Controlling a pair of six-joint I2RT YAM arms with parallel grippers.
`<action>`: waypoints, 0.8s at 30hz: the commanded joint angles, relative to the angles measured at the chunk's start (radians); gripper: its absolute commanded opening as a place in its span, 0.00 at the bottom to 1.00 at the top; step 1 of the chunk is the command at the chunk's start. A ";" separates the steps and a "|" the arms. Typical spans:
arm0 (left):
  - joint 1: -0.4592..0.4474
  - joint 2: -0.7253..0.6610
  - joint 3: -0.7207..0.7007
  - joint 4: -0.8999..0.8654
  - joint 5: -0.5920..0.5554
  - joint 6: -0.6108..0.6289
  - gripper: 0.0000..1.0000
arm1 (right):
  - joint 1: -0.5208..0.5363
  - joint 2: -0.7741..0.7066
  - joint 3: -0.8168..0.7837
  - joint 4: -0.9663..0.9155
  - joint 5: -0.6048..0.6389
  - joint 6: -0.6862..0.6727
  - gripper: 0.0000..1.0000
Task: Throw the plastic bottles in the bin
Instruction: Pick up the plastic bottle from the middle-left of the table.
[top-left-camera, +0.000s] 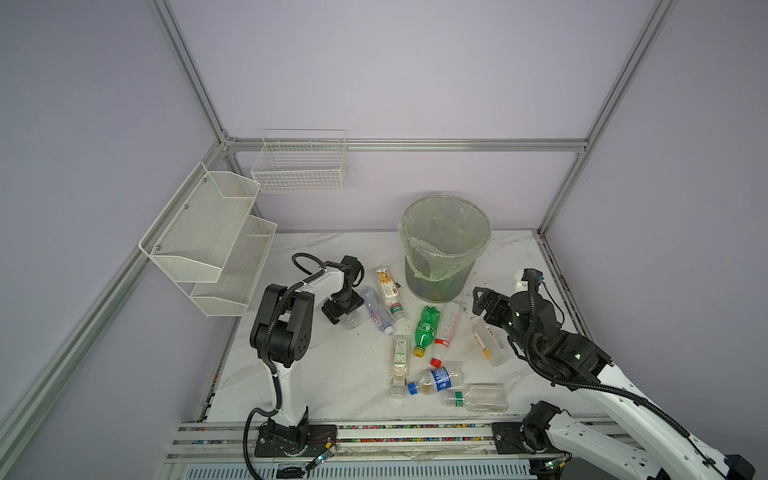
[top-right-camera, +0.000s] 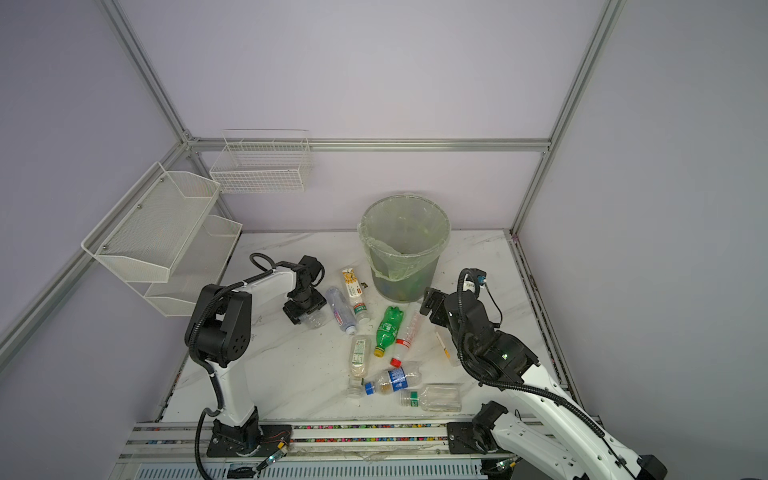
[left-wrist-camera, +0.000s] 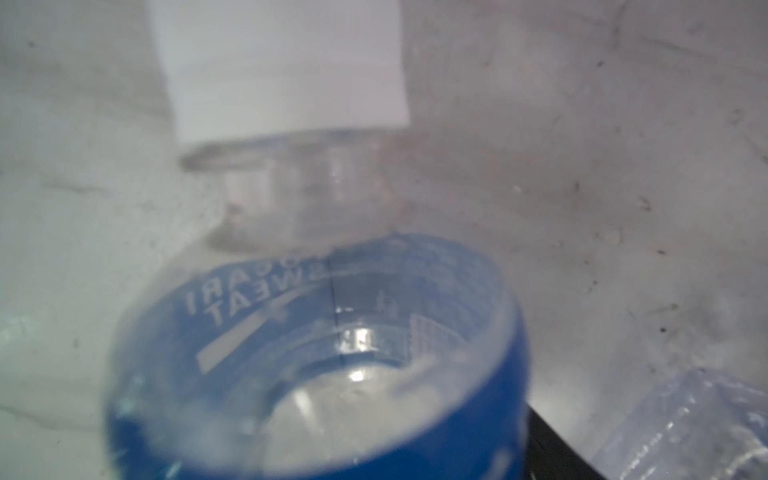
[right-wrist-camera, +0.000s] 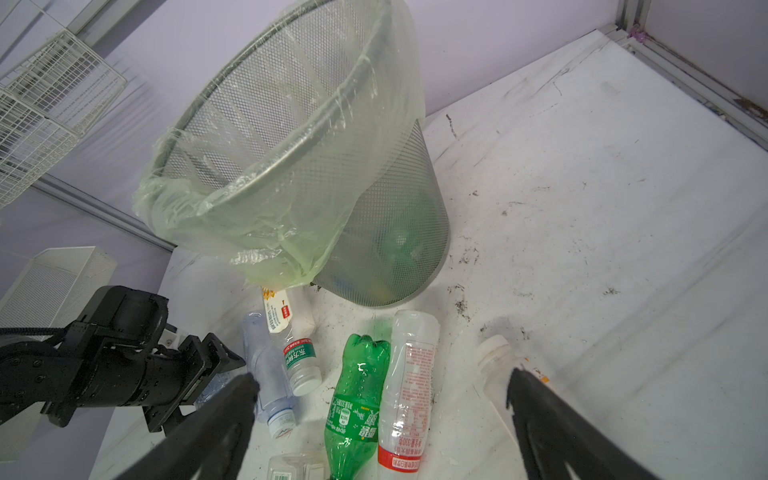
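Bin (top-left-camera: 457, 278) stands at table (top-left-camera: 332, 374) rear; bottles (top-left-camera: 427, 330) lie scattered on table before it.

I see a white wire basket (top-left-camera: 300, 168) on the far wall, a two-tier mesh shelf (top-left-camera: 208, 241) on the left wall, and a scuffed white marble table (top-left-camera: 332, 374) beneath.

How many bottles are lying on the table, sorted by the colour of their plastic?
Green bottles: 1
Clear bottles: 8
Total on the table: 9
Any inside the bin are too hidden to count.
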 joint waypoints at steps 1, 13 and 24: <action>0.014 -0.027 -0.050 -0.009 -0.058 0.007 0.64 | -0.003 -0.012 -0.006 -0.012 0.018 0.014 0.97; 0.030 -0.206 -0.116 0.015 -0.069 0.122 0.58 | -0.003 -0.019 -0.028 -0.030 0.006 0.033 0.97; 0.039 -0.469 -0.173 0.064 -0.055 0.367 0.52 | -0.003 -0.051 -0.125 -0.027 -0.014 0.078 0.97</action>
